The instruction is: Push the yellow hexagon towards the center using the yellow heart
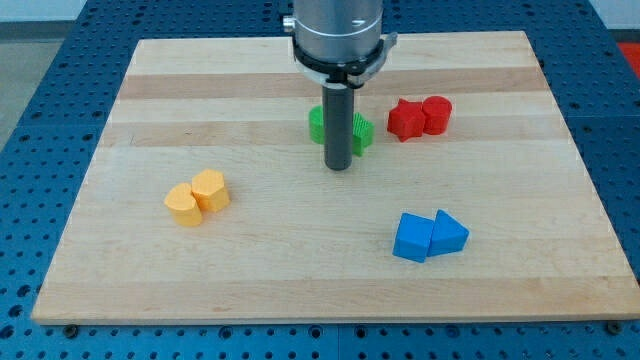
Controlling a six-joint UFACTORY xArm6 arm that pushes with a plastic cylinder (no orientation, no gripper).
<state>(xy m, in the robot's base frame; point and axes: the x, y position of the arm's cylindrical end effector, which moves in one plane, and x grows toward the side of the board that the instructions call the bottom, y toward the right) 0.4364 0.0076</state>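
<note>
The yellow hexagon (183, 205) lies toward the table's left edge, below its middle height. The yellow heart (211, 189) touches it on the side nearer the table's left edge and slightly nearer the bottom edge.

My tip (340, 168) rests near the centre of the wooden table (300, 280), well apart from both yellow blocks, on their right. It is a plain rod, with nothing to spread or pinch. Directly behind it sit green blocks (356, 132), partly hidden, shape unclear.

Toward the top right corner, a red star-like block (405, 120) touches a red cylinder (437, 114). Toward the bottom right corner, a blue cube (413, 238) touches a blue triangle (450, 234).
</note>
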